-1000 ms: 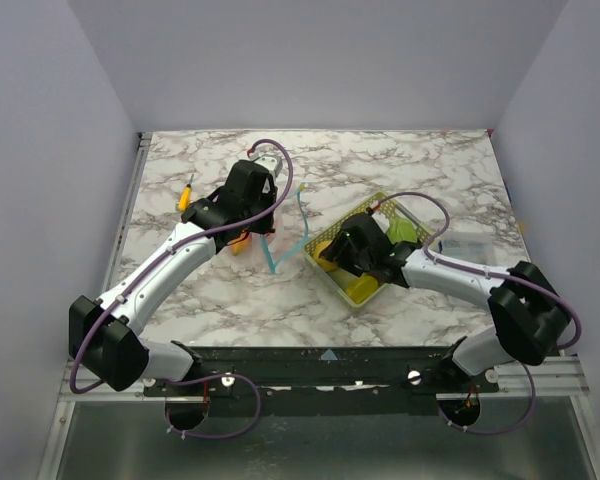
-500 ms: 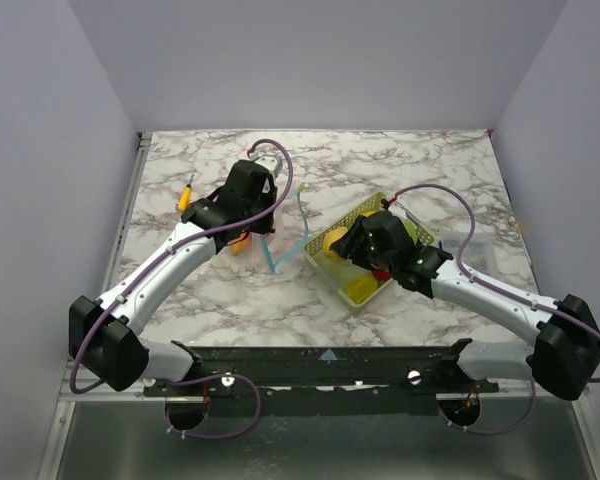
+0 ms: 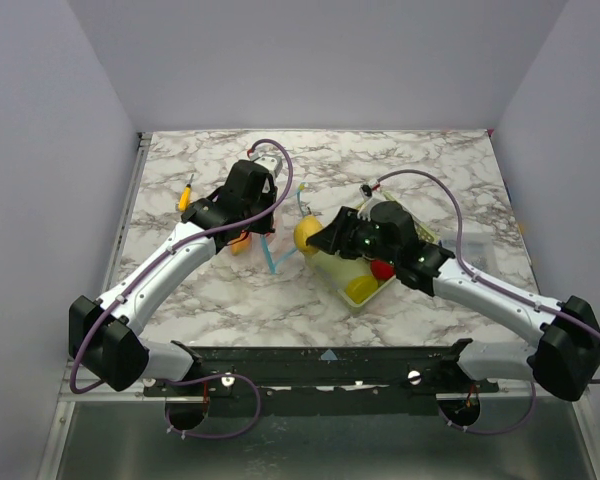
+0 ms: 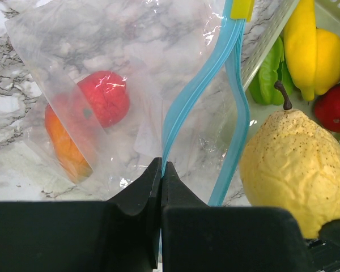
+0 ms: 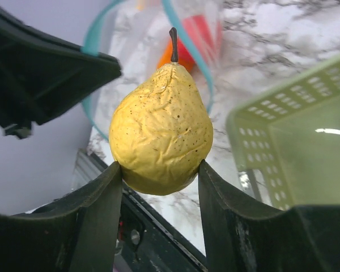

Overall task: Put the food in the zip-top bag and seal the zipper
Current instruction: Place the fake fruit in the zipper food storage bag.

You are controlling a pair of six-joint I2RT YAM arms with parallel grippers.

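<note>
My left gripper (image 4: 161, 165) is shut on the light-blue zipper (image 4: 188, 96) strip of the clear zip-top bag (image 4: 102, 85) and holds its mouth open. A red and an orange toy (image 4: 93, 110) lie inside the bag. My right gripper (image 5: 160, 170) is shut on a yellow toy pear (image 5: 160, 130), held in the air just right of the bag's mouth (image 3: 307, 235). More food, yellow, green and red, lies in the yellow-green mesh basket (image 4: 306, 51).
The mesh basket (image 3: 365, 300) stands right of centre under my right arm. A small yellow-handled tool (image 3: 185, 195) lies at the left. A flat clear packet (image 3: 480, 250) lies at the right edge.
My right gripper has lifted the yellow pear out of the basket and carried it left towards the bag's open mouth. The left arm has held still.
</note>
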